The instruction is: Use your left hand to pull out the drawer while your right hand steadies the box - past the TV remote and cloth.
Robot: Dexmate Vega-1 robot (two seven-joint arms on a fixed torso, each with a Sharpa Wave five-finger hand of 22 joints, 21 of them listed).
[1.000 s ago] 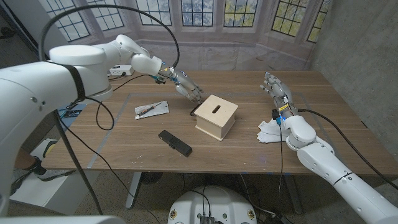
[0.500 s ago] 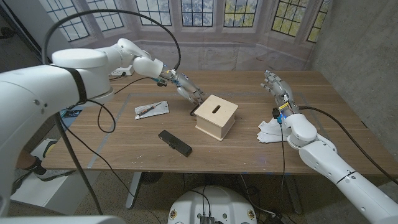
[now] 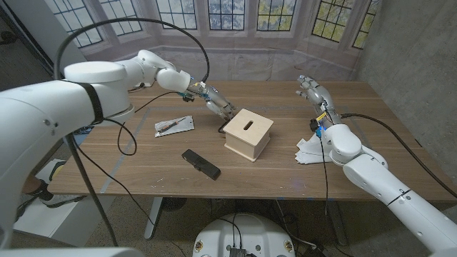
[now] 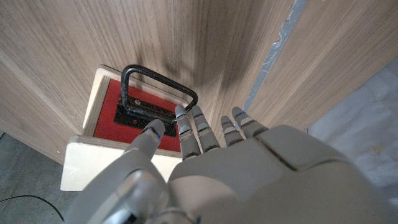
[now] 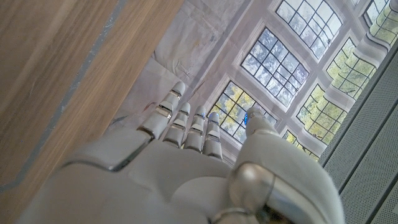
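Left hand [image 4: 205, 168] is reaching, fingers apart, for drawer handle [image 4: 158, 87] (not gripped); right hand [image 3: 316, 96], open, needs moving onto wooden box [image 3: 249, 133].

Head camera overlooks table [image 3: 143, 160]; wrist cameras sit close behind hands.
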